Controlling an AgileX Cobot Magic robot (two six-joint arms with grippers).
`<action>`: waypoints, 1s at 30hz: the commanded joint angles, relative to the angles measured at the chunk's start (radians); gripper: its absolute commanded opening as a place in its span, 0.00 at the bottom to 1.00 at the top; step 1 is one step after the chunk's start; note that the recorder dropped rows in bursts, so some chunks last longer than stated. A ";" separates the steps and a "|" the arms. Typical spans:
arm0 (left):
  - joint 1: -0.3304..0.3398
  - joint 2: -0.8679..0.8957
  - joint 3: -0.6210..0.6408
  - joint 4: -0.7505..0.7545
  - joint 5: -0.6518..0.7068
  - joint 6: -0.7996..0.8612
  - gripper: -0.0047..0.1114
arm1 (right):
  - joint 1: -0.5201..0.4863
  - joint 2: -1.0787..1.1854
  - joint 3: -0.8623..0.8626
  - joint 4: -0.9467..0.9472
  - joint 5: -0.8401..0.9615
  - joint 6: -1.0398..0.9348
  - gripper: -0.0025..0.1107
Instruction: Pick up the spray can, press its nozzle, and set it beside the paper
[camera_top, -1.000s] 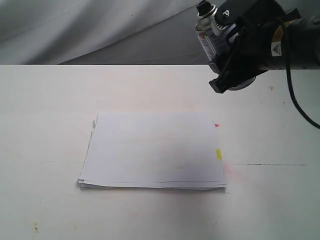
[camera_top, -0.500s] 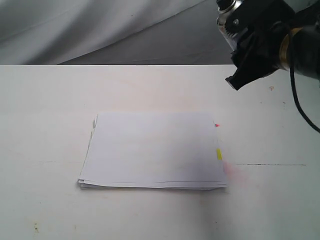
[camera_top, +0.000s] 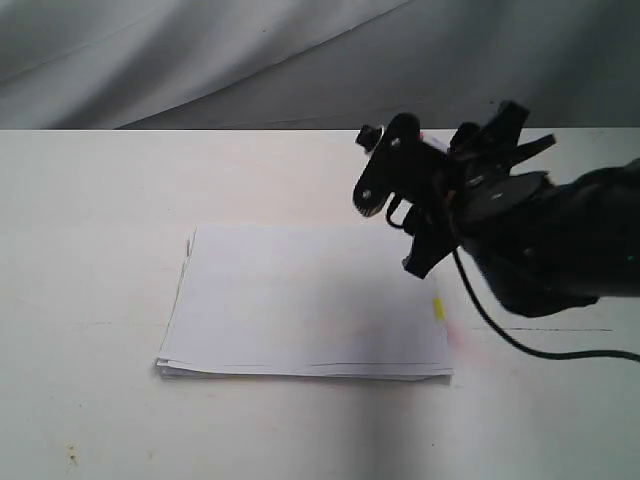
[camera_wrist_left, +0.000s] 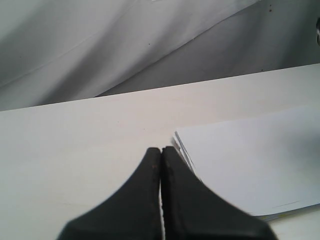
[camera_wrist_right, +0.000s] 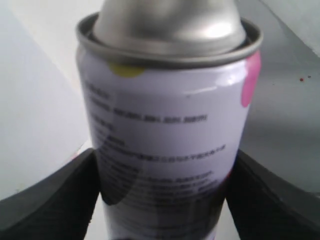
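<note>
The spray can (camera_wrist_right: 165, 130) fills the right wrist view: a silver dome over a pale body with fine printed text and yellow and pink dots. Its nozzle lies outside that view. My right gripper (camera_wrist_right: 165, 152) is shut on the can, with a black finger (camera_wrist_right: 45, 195) pressed against each side. In the exterior view the right gripper (camera_top: 405, 195) hangs low over the far right edge of the paper (camera_top: 300, 300), and the black arm hides most of the can. My left gripper (camera_wrist_left: 161, 151) is shut on nothing, beside a corner of the paper (camera_wrist_left: 250, 160).
The paper stack lies on a white table (camera_top: 90, 200), with a yellow tab (camera_top: 438, 308) on its right side. A grey cloth (camera_top: 200, 60) hangs behind the table. A black cable (camera_top: 500, 340) trails from the right arm across the table.
The right arm has dropped from high at the back right, down and leftward, to the paper's right edge, still holding the can.
</note>
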 joint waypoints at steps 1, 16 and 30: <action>-0.005 -0.003 0.005 0.000 -0.012 -0.002 0.04 | 0.031 0.090 -0.006 -0.031 0.115 0.000 0.02; -0.005 -0.003 0.005 0.000 -0.012 -0.001 0.04 | 0.061 0.103 -0.006 -0.031 0.024 0.024 0.02; -0.005 -0.003 0.005 0.000 -0.012 -0.003 0.04 | 0.081 0.092 -0.006 -0.031 0.010 -0.006 0.02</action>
